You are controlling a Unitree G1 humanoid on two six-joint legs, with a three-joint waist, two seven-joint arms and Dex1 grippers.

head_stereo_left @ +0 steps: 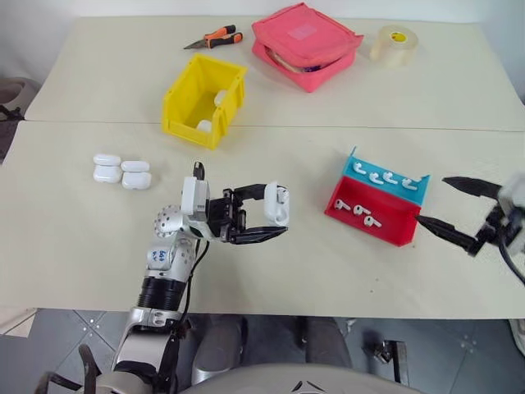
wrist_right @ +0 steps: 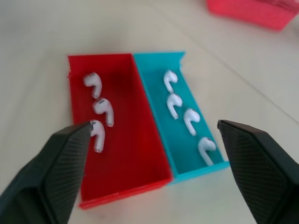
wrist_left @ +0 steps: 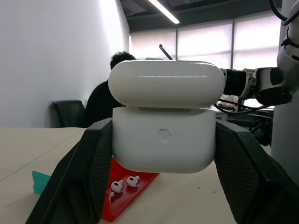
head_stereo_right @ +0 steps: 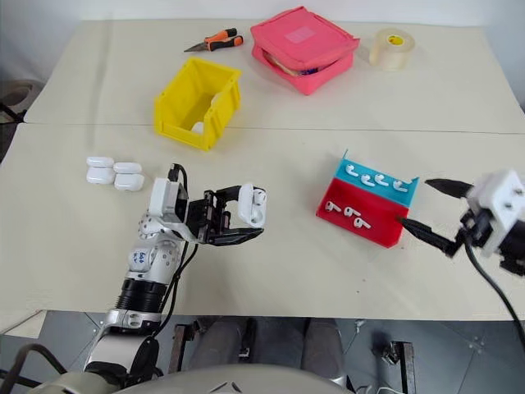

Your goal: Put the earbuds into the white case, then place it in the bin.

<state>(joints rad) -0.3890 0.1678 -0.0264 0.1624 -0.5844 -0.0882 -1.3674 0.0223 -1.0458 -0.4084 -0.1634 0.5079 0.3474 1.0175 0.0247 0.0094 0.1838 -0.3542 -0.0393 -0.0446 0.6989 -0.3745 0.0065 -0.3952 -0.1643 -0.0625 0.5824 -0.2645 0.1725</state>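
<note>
My left gripper (head_stereo_left: 277, 213) is shut on a white case (head_stereo_left: 276, 203), held well above the table in front of me. In the left wrist view the case (wrist_left: 163, 121) sits between both black fingers with its lid flipped open. The earbuds (wrist_right: 102, 108) lie in a tray with a red (head_stereo_left: 385, 226) and a blue (head_stereo_left: 414, 190) compartment: three in the red and several in the blue (wrist_right: 183, 116). My right gripper (head_stereo_left: 433, 199) stands open just right of that tray, holding nothing. The yellow bin (head_stereo_left: 231, 103) stands at the back left with white cases inside.
Two spare white cases (head_stereo_left: 121, 171) are grouped on the table's left side. A pink zip pouch (head_stereo_left: 305, 43), a tape roll (head_stereo_left: 394, 43) and orange-handled pliers (head_stereo_left: 215, 38) lie along the far edge. A person (wrist_left: 105, 93) sits in the background.
</note>
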